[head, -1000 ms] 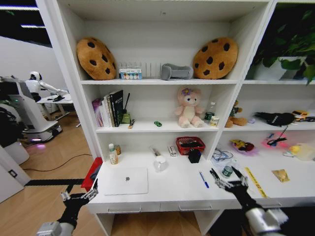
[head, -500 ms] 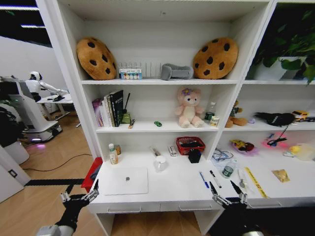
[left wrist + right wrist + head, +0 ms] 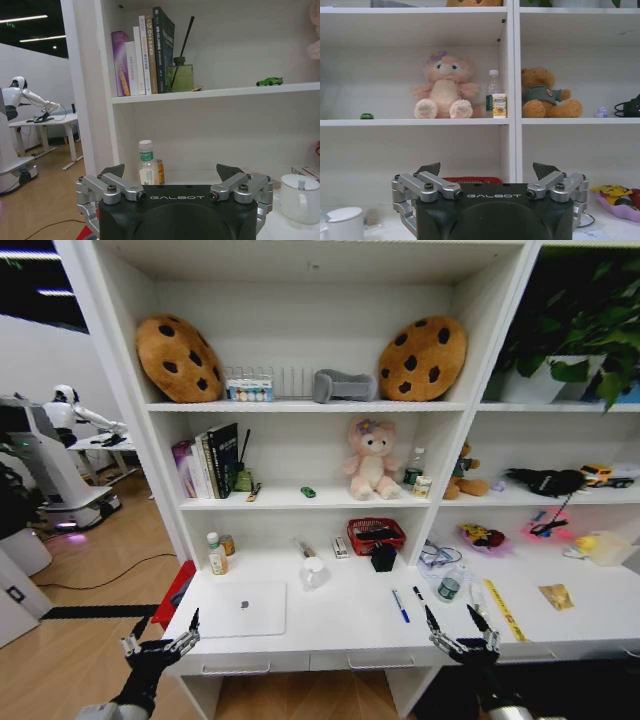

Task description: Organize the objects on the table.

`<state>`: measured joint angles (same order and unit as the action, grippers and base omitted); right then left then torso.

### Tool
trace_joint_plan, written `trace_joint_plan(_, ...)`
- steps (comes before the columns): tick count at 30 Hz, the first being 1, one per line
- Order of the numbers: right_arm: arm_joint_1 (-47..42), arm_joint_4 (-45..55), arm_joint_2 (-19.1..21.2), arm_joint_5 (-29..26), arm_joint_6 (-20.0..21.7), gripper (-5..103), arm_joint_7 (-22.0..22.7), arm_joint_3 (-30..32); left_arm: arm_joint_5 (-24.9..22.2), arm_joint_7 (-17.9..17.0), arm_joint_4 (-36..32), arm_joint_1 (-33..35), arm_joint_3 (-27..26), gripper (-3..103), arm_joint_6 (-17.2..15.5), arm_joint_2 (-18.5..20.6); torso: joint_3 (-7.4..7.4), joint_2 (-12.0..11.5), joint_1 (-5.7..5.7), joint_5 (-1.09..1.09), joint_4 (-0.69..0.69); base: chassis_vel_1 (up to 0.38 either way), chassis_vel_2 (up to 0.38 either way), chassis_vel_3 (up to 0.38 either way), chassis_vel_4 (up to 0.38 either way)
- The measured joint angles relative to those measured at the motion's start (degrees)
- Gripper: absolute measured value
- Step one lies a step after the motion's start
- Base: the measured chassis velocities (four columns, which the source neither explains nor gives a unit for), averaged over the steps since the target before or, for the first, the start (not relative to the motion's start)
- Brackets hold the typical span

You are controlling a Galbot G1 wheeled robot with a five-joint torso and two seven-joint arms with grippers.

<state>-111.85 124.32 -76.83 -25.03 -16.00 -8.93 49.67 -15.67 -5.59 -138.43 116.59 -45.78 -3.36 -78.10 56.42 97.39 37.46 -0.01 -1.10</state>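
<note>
Both pincers, left pincer (image 3: 160, 642) and right pincer (image 3: 459, 634), gape empty before the white desk (image 3: 340, 625); wood floor (image 3: 80, 660) leftward.

Top shelf: two cookie cushions (image 3: 179, 358) are propped at its ends.
Middle shelf: books (image 3: 207, 462) are stood upright; a pink plush toy (image 3: 371, 460) is seated beside a small bottle (image 3: 412, 468).
Right bay: a brown teddy bear (image 3: 545, 93) is seated; a potted plant (image 3: 578, 325) is placed above.

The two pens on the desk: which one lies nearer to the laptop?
The blue pen lies nearer to the silver laptop. The black pen is shorter-looking and sits on its far side, toward the green-capped jar.
</note>
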Motion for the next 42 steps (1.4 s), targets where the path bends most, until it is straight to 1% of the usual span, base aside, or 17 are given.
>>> trace_joint_plan(7, 1.46, -0.74, 0.85, -0.51, 0.26, 100, -0.61, -0.66, 0.49, 0.20, 0.55, -0.11, 0.50, 100, -0.05, -0.64, 0.00, 0.00, 0.00, 0.07, -0.01, -0.267, -0.271, 0.264, 0.266)
trace_joint_plan(8, 1.87, -0.83, 1.00, -0.51, 0.31, 100, -0.78, -1.08, 0.70, 0.18, 0.74, -0.10, 0.67, 100, -0.06, -0.84, 0.00, 0.00, 0.00, -0.04, 0.01, -0.301, -0.316, 0.296, 0.333)
trace_joint_plan(10, 2.25, -0.98, 1.15, -0.49, 0.42, 100, -0.88, -1.50, 0.96, 0.27, 0.84, -0.01, 0.88, 100, -0.06, -1.08, 0.00, 0.00, 0.00, -0.04, -0.02, -0.278, -0.304, 0.282, 0.333)
trace_joint_plan(11, 2.64, -1.22, 1.32, -0.40, 0.48, 100, -0.94, -1.94, 1.20, 0.33, 0.87, 0.12, 1.07, 100, -0.05, -1.38, 0.01, -0.01, 0.01, 0.08, -0.02, -0.255, -0.268, 0.233, 0.255)
trace_joint_plan(12, 2.64, -1.22, 1.32, -0.40, 0.48, 100, -0.94, -1.94, 1.20, 0.33, 0.87, 0.12, 1.07, 100, -0.05, -1.38, 0.01, -0.01, 0.01, 0.08, -0.02, -0.255, -0.268, 0.233, 0.255)
trace_joint_plan(15, 4.03, -1.99, 1.84, 0.48, 0.45, 100, -1.15, -3.51, 1.88, 0.60, 1.16, 0.34, 1.54, 100, 0.10, -2.04, 0.00, 0.01, 0.00, -0.04, 0.00, -0.255, -0.256, 0.239, 0.230)
trace_joint_plan(18, 5.27, -2.15, 2.74, 0.67, 1.04, 100, -1.85, -5.80, 2.30, 0.81, 1.30, 0.47, 1.97, 100, 0.26, -2.31, 0.01, 0.00, 0.01, 0.08, 0.00, -0.114, -0.177, 0.133, 0.116)
trace_joint_plan(20, 6.28, -1.68, 4.08, 1.12, 3.03, 100, -3.60, -8.69, 2.56, 0.82, 1.56, 0.57, 2.22, 100, 0.28, -2.35, 0.00, 0.00, -0.01, -0.03, -0.05, 0.005, -0.096, 0.090, 0.027)
trace_joint_plan(22, 7.28, -1.49, 4.91, 1.37, 4.11, 100, -3.83, -11.21, 2.77, 0.82, 1.72, 0.69, 2.38, 100, 0.28, -2.31, 0.00, 0.00, 0.00, -0.02, -0.05, -0.054, -0.054, -0.022, -0.013)
trace_joint_plan(25, 12.44, -2.63, 6.57, 1.04, 9.10, 100, -2.79, -17.81, 3.62, 0.86, 2.04, 1.53, 2.77, 100, 0.27, -2.21, 0.00, 0.00, 0.00, -0.03, 0.00, 0.026, 0.048, -0.025, -0.028)
trace_joint_plan(28, 14.52, -3.34, 6.63, 1.23, 11.37, 100, -2.09, -19.36, 3.97, 0.91, 2.16, 2.05, 2.88, 100, 0.35, -2.22, 0.00, 0.00, 0.01, -0.01, 0.01, 0.060, 0.076, -0.059, -0.061)
trace_joint_plan(30, 17.61, -5.08, 7.13, 0.37, 13.98, 100, 0.28, -22.68, 5.07, 1.05, 2.66, 3.07, 3.34, 100, 0.91, -2.64, 0.00, 0.00, 0.00, -0.03, -0.02, 0.008, 0.022, -0.035, -0.011)
trace_joint_plan(31, 17.61, -5.08, 7.13, 0.37, 13.98, 100, 0.28, -22.68, 5.07, 1.05, 2.66, 3.07, 3.34, 100, 0.91, -2.64, 0.00, 0.00, 0.00, -0.03, -0.02, 0.000, 0.000, 0.000, 0.000)
trace_joint_plan(33, 22.23, -9.20, 7.50, -0.15, 14.80, 100, 4.87, -27.71, 7.60, 1.53, 3.45, 4.36, 5.20, 100, 1.55, -3.67, 0.00, 0.00, 0.00, 0.01, -0.03, 0.000, 0.000, 0.000, 0.000)
trace_joint_plan(36, 24.05, -10.78, 7.37, -0.25, 15.20, 100, 6.99, -29.48, 8.39, 1.67, 3.69, 4.59, 5.83, 100, 1.69, -4.00, 0.00, 0.00, 0.00, 0.01, -0.01, 0.000, 0.000, 0.000, 0.000)
trace_joint_plan(39, 30.94, -16.16, 5.78, -1.41, 18.58, 100, 14.16, -35.39, 10.38, 1.97, 4.52, 5.16, 7.63, 100, 1.89, -4.97, 0.00, 0.00, 0.00, 0.01, -0.01, 0.000, 0.000, 0.000, 0.000)
trace_joint_plan(42, 32.87, -17.33, 5.51, -1.97, 19.86, 100, 15.73, -36.84, 10.57, 1.97, 4.60, 5.21, 7.69, 100, 1.89, -5.12, 0.01, 0.00, 0.00, 0.01, -0.02, 0.000, 0.000, 0.000, 0.000)
